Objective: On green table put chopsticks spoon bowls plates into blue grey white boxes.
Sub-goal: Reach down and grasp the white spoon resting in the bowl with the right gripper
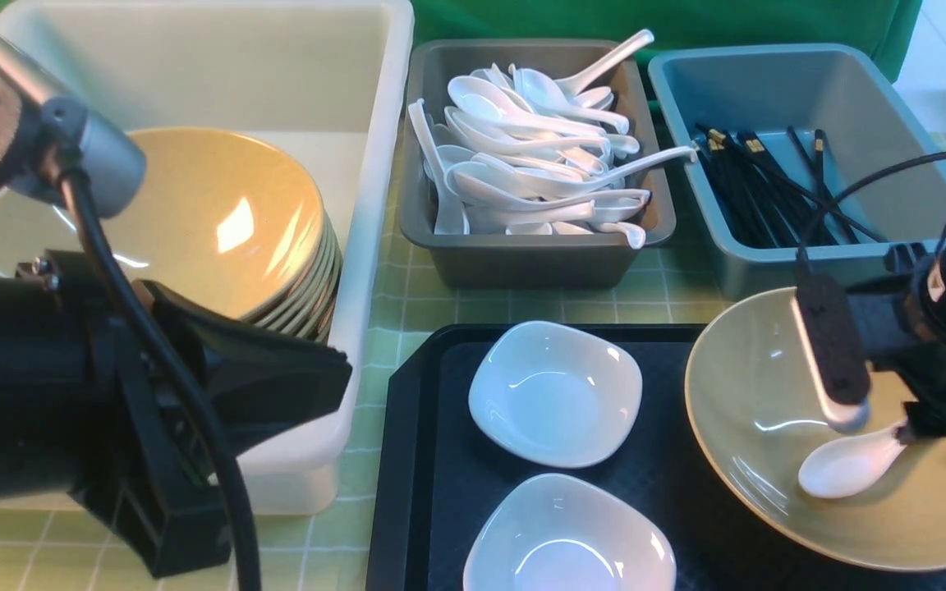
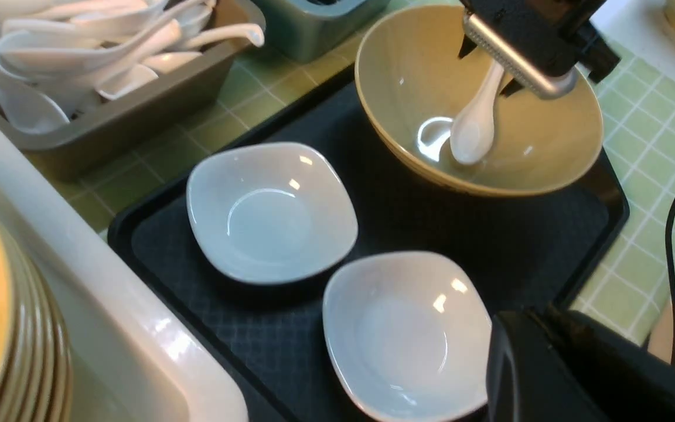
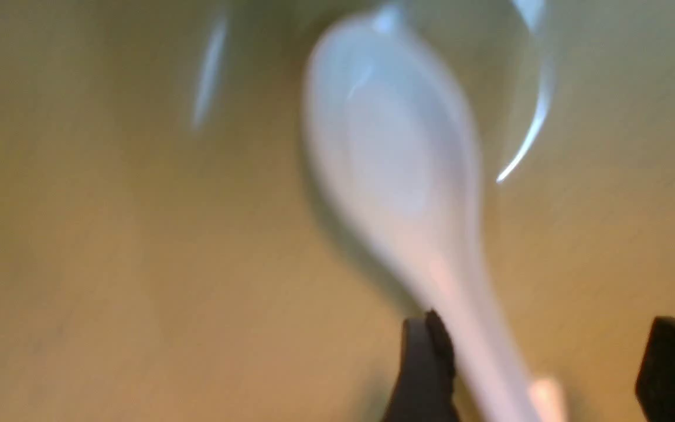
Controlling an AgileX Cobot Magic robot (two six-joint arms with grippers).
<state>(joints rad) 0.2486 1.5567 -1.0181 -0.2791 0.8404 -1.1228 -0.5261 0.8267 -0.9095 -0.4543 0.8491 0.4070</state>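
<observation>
Green checked surface (image 1: 645, 287) carried everything, and the trouble I judged likeliest sat in the olive bowl (image 1: 752, 394) on the black tray (image 1: 415, 460). The right claw (image 1: 884, 414) hung inside it with its jaws wide apart, gripping nothing. The white spoon (image 1: 847, 466) lay on the bowl's sloping wall with its handle between them. In the right wrist view the handle ran against one finger (image 3: 425, 363) and well clear of the other. A squeeze from there would probably push the glazed handle sideways first, so it could pivot, slip out and clatter back. It might also nudge the bowl along the tray. The left claw (image 1: 309, 382) was shut and empty, in front of the white box (image 1: 383, 164).

That box, the biggest, held a tilted stack of yellow bowls (image 1: 218, 222). The tray also bore two empty white dishes (image 1: 555, 394), one behind the other. The blue box (image 1: 875, 107) contained black chopsticks (image 1: 769, 189). The grey box (image 1: 522, 263) was heaped with white spoons (image 1: 530, 156). One handle reached over its rim towards the blue box. Another spoon dropped onto that heap might well slide off.
</observation>
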